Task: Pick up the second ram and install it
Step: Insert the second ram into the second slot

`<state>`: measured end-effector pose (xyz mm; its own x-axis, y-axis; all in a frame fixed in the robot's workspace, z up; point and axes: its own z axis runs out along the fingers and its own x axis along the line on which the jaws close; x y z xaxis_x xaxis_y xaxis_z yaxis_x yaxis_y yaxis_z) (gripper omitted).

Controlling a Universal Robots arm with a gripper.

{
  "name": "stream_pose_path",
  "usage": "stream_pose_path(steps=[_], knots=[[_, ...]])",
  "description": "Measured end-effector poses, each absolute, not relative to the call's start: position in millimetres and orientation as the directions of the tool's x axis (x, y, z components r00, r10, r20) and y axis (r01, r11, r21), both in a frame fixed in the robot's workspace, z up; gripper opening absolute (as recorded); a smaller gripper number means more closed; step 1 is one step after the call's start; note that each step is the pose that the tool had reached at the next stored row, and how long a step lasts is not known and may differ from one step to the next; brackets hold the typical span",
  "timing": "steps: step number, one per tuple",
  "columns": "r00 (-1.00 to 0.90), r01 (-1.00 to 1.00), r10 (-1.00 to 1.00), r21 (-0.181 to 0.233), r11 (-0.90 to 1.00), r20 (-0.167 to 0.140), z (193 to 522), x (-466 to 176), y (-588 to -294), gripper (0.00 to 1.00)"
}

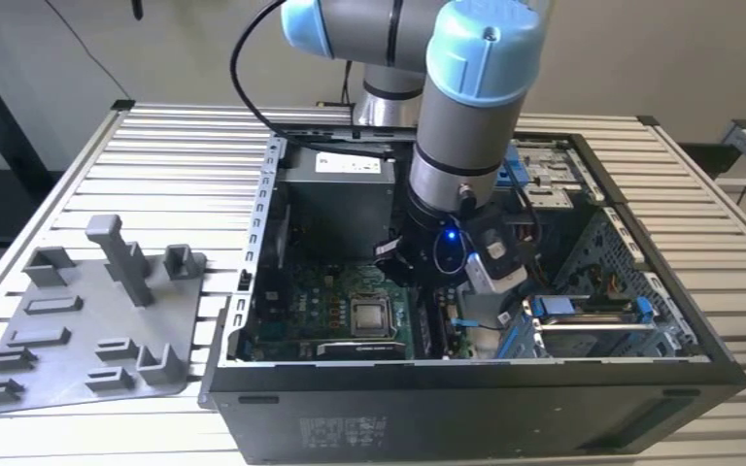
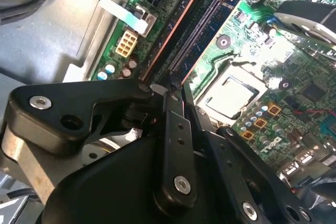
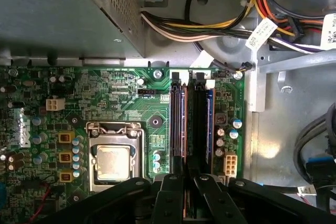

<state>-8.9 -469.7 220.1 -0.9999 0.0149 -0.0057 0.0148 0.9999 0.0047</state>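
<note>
No label (image 1: 351,165) or board print is legible.

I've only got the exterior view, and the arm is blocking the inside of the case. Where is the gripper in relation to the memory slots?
Observer: In the first wrist view the gripper sits over one end of the memory slots, lined up with their length.
Operator: Is the second ram in it?
Observer: I can't tell. In the second wrist view the gripper's black linkage covers that end of the slots.
Operator: What sits right beside the slots?
Observer: A white connector on one side and the processor socket on the other, both on the green board.
</note>
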Motion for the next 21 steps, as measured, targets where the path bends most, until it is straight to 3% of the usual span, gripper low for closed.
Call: stream_pose_path(steps=[21], knots=[[-1.000, 0.015, 0.015, 0.004, 1.000, -0.006, 215.4, -8.9, -469.6, 0.14]])
